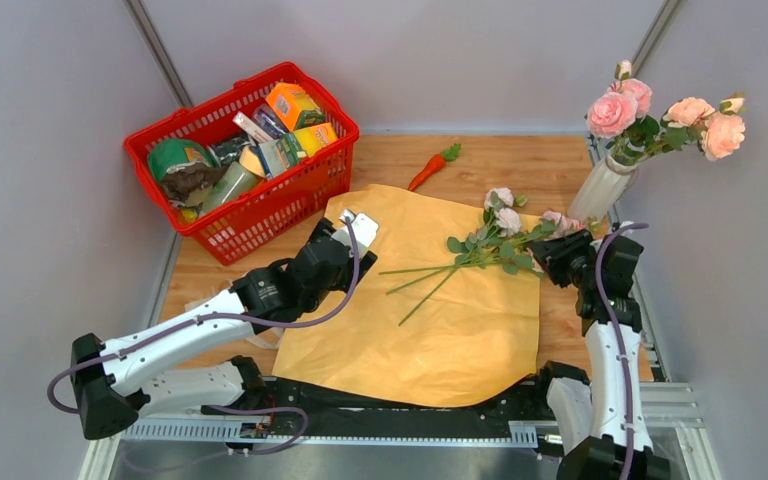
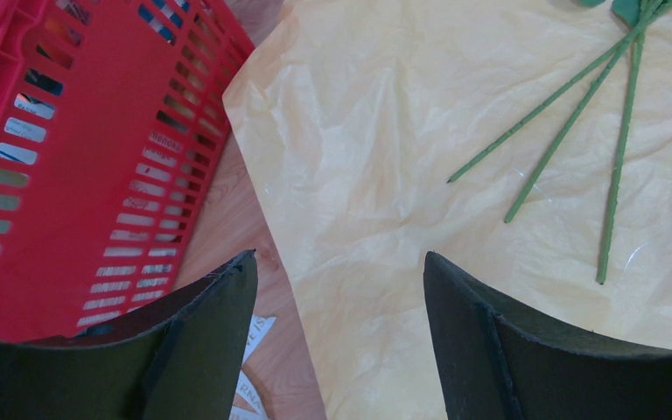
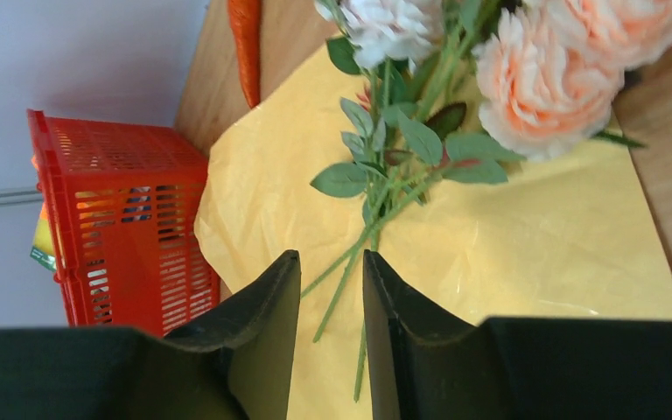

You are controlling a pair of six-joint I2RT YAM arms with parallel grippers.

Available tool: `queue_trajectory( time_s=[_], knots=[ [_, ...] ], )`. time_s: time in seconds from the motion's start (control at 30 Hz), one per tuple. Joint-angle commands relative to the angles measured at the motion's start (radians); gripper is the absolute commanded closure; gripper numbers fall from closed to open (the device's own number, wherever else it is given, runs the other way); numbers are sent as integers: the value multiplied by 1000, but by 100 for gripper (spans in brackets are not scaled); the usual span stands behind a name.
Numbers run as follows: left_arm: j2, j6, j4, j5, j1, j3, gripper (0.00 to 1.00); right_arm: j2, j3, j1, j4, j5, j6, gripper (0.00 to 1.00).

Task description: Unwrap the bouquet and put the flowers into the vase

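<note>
Stems lie on paper below right tool, narrowed (no pinch, blooms cut off); left tool spread wide.

White ribbon on wooden worktop, at lower edge of left wrist view: dark printed capitals, cut off by frame, seemingly "IS" and "RN"; no whole word legible. Orange carton, yellow-green box and green packet inside red slatted plastic basket carried printing, too small to read. Nothing else legible.
</note>
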Motion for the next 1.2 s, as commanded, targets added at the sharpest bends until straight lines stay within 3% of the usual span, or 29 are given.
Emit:
queue_trajectory(
  time_s=[0.0, 0.37, 0.67, 1.17],
  knots=[
    [2, 15, 13, -10, -2, 36, 23, 11, -59, 73, 23, 64, 157, 67],
    [6, 15, 10, -13, -2, 34, 23, 177, -89, 440, 150, 379, 383, 69],
    [0, 15, 10, -15, -2, 34, 23, 432, -42, 465, 313, 410, 372, 69],
    [-9, 15, 10, -10, -4, 36, 23, 570, -17, 465, 428, 516, 418, 71]
  ],
)
